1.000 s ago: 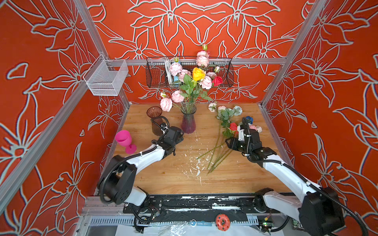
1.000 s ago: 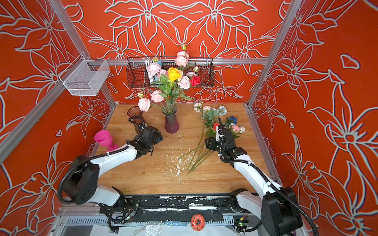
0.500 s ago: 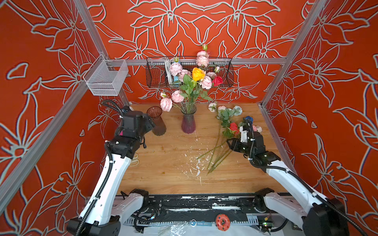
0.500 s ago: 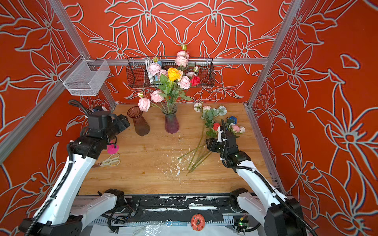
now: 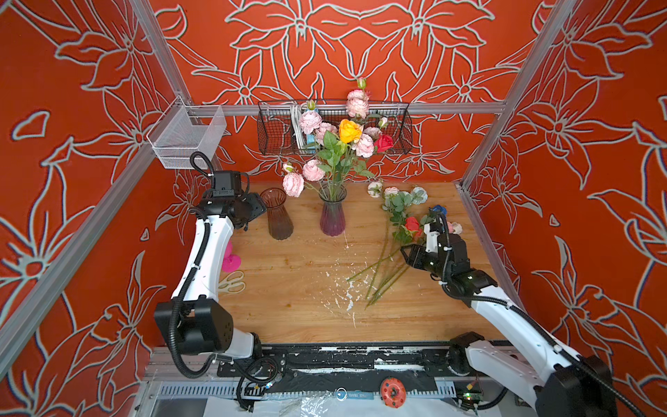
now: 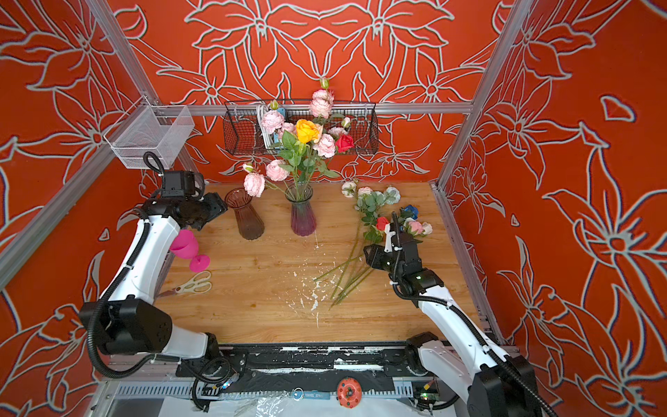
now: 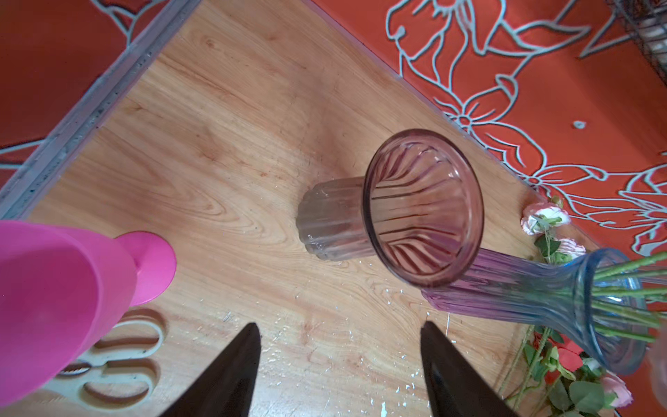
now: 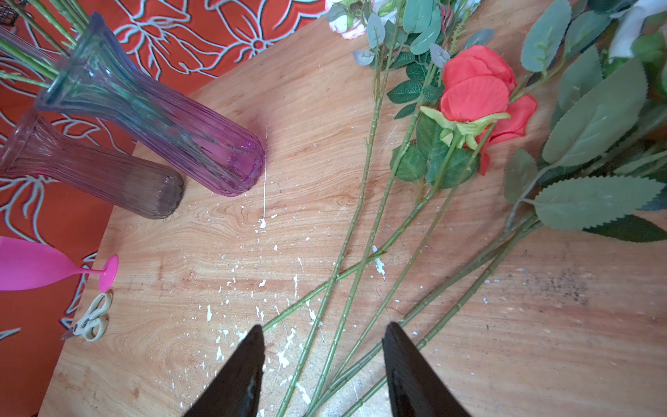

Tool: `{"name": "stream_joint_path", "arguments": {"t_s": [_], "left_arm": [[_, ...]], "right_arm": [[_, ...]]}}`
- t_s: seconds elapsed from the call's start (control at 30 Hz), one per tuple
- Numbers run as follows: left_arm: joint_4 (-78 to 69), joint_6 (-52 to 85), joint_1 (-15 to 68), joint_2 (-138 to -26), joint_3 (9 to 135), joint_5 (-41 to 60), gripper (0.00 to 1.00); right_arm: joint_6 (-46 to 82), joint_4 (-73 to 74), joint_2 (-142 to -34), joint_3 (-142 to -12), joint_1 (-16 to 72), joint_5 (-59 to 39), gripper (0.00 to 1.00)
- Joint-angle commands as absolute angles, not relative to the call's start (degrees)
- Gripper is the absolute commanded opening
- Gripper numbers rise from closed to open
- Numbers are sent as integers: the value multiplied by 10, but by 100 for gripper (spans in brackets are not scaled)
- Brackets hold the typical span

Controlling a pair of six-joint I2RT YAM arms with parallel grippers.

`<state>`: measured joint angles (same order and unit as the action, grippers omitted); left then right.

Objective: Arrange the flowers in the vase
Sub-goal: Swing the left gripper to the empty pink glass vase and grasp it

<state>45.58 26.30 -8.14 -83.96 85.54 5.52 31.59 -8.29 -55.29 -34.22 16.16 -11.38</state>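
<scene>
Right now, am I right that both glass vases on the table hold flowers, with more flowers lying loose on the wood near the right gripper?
Not quite: only the purple vase holds flowers. The brownish vase beside it is empty, as the left wrist view into its mouth shows. The loose flowers do lie on the wood near the right gripper.

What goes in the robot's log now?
left gripper: open, empty | right gripper: open over loose green-stemmed flowers | purple ribbed glass vase: part-filled

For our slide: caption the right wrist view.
Open black right tool above loose green-stemmed flowers, one a red fabric rose.
</scene>
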Motion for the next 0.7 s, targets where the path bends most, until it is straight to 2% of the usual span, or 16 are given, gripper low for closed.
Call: {"name": "stream_joint_path", "arguments": {"t_s": [0.0, 0.37, 0.67], "left_arm": [[425, 250, -83, -849, 870, 86, 71], [405, 252, -88, -928, 903, 73, 70], [409, 241, -94, -999, 948, 84, 60]], "right_arm": [[323, -81, -548, -334, 161, -109, 54], [325, -76, -553, -332, 161, -110, 54], [325, -76, -554, -330, 161, -108, 55]]}}
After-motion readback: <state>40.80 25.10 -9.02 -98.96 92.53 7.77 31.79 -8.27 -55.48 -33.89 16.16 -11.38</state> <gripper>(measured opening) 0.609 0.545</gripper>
